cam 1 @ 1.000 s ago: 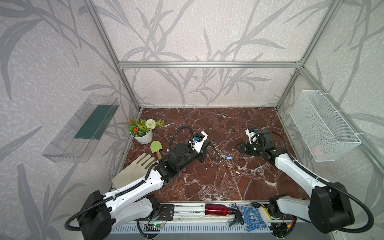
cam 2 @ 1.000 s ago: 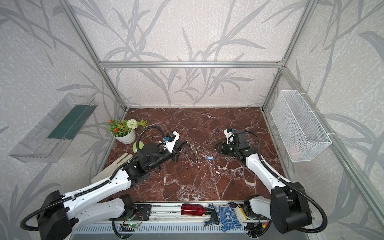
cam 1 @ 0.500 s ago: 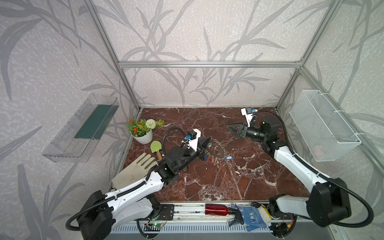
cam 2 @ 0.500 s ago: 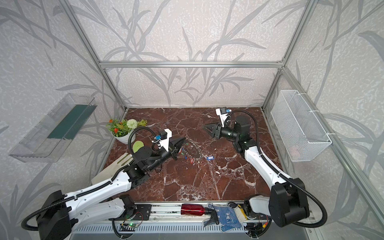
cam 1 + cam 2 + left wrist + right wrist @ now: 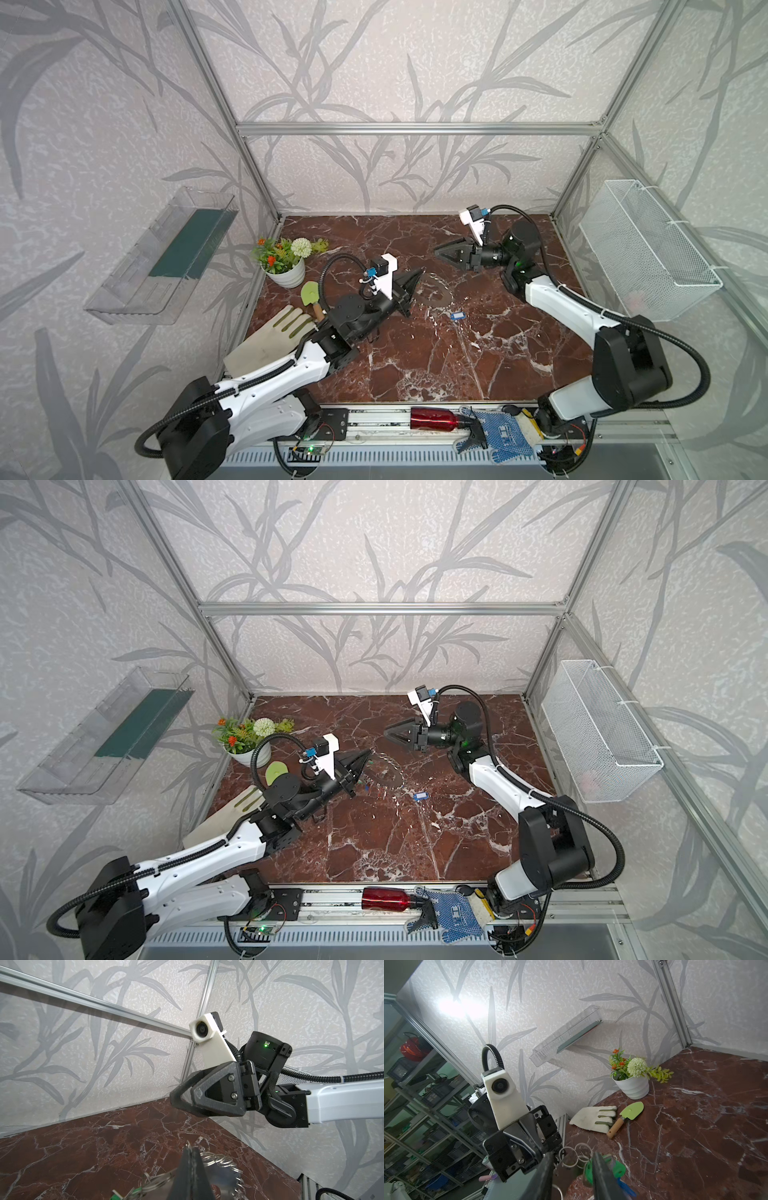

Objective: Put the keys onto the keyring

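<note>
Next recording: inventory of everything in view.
keyring: one, grey, held at centre
keys on keyring: count unclear, green, blue tags
loose key: one, blue tag, on tabletop
flower pot: one, white, back left
trowel: one, light green, beside flower pot
gardening glove: one, cream, left edge
wall shelf: one, clear, far left
mesh basket: one, white, far right
bottle: one, red, front rail
dotted glove: one, blue, front rail
left gripper: one, black, shut on keyring
right gripper: one, black, mid-air, jaws apart
</note>
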You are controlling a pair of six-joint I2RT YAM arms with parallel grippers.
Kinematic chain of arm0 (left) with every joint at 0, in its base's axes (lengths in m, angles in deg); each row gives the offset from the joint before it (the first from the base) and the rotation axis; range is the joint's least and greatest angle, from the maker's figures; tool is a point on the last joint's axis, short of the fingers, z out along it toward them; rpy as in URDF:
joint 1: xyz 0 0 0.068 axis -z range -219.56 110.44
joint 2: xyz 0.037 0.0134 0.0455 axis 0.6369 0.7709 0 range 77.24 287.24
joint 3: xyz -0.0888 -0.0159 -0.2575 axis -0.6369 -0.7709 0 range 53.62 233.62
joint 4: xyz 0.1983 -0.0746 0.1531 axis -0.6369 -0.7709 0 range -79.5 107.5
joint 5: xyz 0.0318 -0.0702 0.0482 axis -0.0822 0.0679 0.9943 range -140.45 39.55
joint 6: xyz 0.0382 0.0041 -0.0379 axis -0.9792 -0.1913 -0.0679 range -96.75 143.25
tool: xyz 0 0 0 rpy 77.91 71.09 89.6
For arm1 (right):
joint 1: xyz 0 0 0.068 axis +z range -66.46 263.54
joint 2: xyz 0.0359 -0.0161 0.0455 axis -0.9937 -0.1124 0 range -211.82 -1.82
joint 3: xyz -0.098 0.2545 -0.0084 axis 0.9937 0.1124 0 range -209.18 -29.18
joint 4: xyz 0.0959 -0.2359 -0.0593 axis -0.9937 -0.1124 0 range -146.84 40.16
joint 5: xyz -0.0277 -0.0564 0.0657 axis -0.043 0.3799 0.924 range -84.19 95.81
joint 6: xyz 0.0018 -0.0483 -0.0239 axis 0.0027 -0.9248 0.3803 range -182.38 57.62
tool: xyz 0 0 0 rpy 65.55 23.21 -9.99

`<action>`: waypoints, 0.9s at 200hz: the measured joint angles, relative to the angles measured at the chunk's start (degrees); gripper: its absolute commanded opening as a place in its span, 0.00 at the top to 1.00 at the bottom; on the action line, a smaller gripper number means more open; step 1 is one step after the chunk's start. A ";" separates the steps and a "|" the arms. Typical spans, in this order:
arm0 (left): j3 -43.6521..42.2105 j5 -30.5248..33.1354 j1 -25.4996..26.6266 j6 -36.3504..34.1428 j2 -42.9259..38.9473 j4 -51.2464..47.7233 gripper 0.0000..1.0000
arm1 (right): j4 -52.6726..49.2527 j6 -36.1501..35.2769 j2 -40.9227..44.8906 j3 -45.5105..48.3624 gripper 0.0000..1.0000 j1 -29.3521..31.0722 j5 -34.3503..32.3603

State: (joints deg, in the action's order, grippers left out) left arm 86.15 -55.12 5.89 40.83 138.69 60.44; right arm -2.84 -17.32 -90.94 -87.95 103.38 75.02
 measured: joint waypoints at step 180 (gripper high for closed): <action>3.43 -16.61 -10.91 9.57 4.04 3.78 1.00 | -14.36 -11.54 4.07 -2.27 0.67 0.00 -0.44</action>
State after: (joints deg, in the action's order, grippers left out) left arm 89.58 -71.73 -5.02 50.41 142.73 64.22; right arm -17.20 -28.86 -86.87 -90.22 103.38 74.59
